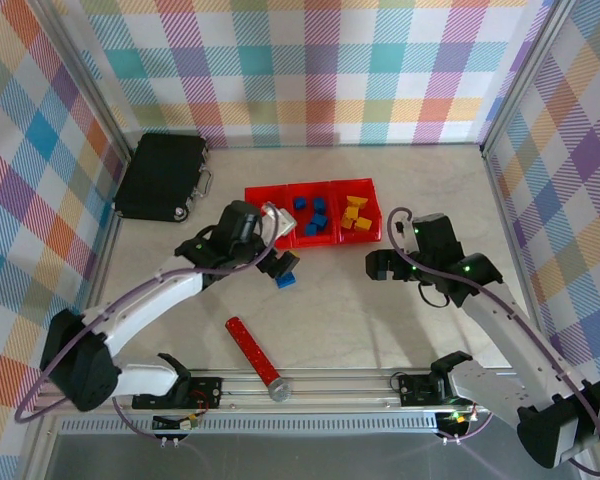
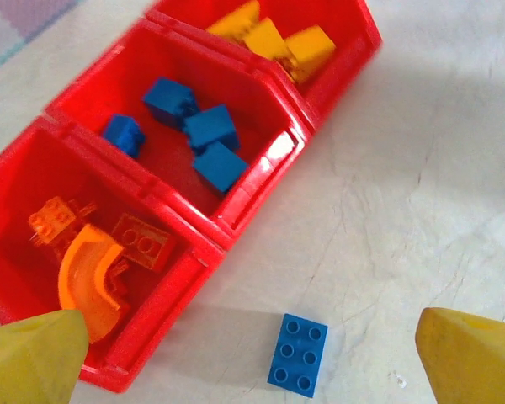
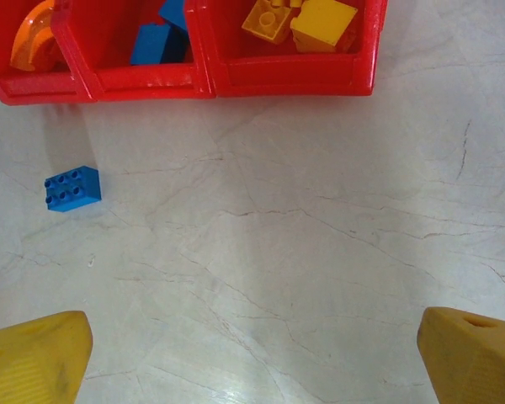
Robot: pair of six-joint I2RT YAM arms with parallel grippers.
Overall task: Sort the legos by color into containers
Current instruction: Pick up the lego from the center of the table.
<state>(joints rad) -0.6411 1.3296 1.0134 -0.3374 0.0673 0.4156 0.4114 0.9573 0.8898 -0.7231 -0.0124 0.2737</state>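
A row of three red bins (image 1: 336,238) stands mid-counter, sorted by colour: the left one holds an orange arch (image 2: 88,278) and flat orange bricks (image 2: 143,240), the middle one blue bricks (image 2: 210,126), the right one yellow bricks (image 2: 273,42). One blue six-stud brick (image 2: 298,354) lies loose on the pale counter (image 1: 380,320), studs up, just in front of the left bin and not touching it. The left pincer (image 1: 277,260) hovers above that brick with its jaws wide apart. From its wrist camera the two yellow pads (image 2: 34,358) sit at the lower corners of the view, the brick between them, clear of both and nearer the right-hand one. The right pincer (image 1: 380,265) is spread wide too and holds nothing; it hangs over bare counter in front of the right bin, well apart from the brick, which shows far off to the left from its wrist camera. A red cylinder with a grey end (image 1: 255,350) lies near the front rail, and a black case with a handle (image 1: 162,177) sits at the back left corner.
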